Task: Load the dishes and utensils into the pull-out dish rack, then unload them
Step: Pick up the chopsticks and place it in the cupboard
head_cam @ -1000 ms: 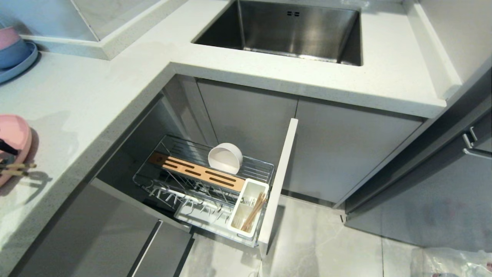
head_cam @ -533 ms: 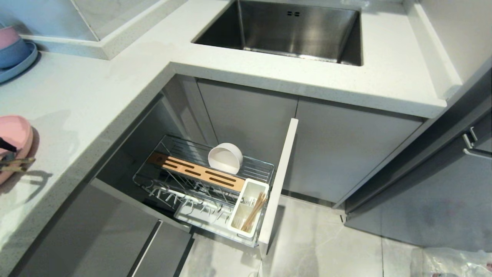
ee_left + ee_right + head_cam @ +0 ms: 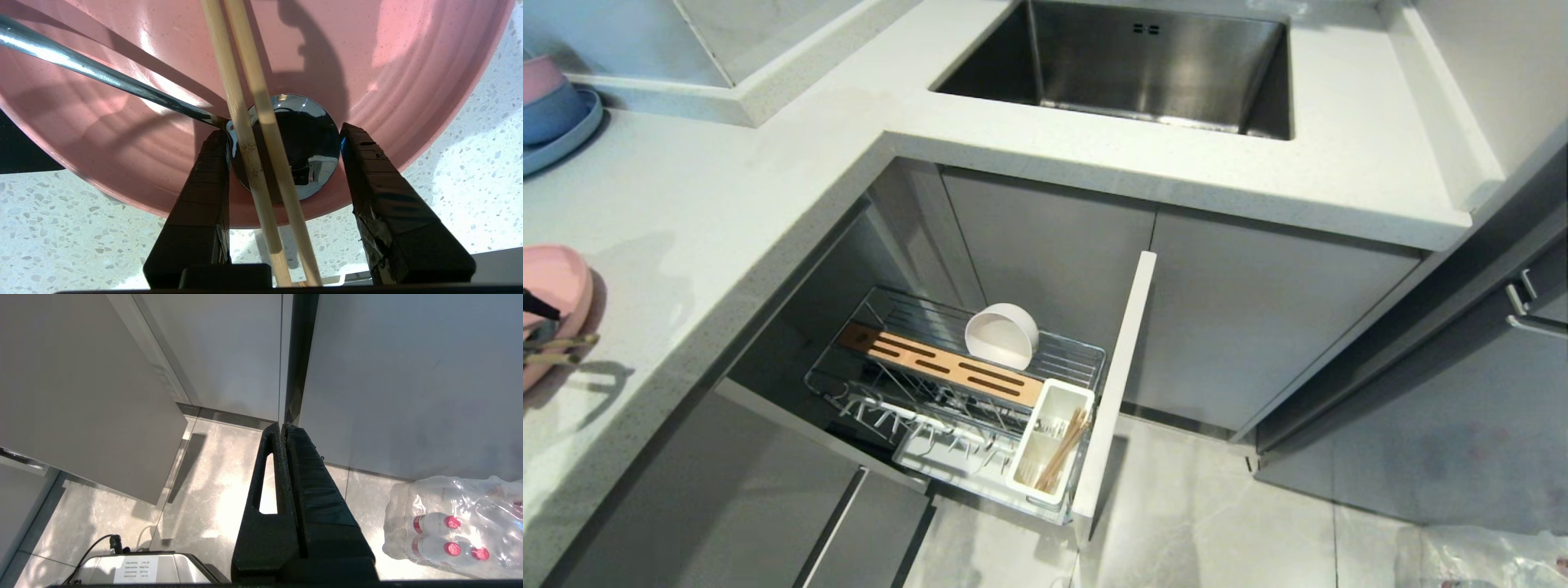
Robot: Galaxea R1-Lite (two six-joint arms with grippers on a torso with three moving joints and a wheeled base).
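The salmon-pink plate point(image 3: 122, 134) lies on the counter at the head view's left edge point(image 3: 551, 286). On it rests the metal spoon point(image 3: 302, 143), with two wooden chopsticks point(image 3: 245, 122) lying across its dark bowl. My left gripper point(image 3: 282, 132) is shut on the spoon, one fingertip against each side of its bowl. The chopsticks pass loose between the fingers, and their ends point(image 3: 564, 347) stick out past the plate. The pull-out dish rack point(image 3: 1086, 359) stands open below. The cream bowl point(image 3: 1002, 335) is on edge in it, and more chopsticks point(image 3: 1062, 449) stand in its white cup point(image 3: 1068, 390).
My right gripper point(image 3: 282, 425) hangs shut over the floor beside grey cabinet fronts, near a pack of water bottles point(image 3: 457, 522). The steel sink point(image 3: 1143, 65) is at the back. A blue plate with stacked bowls point(image 3: 556, 122) sits far left. The rack's front panel point(image 3: 1119, 384) juts out.
The chopstick ends beside the plate have drawn closer together and shifted slightly. The rack, the bowl and the right arm have not moved.
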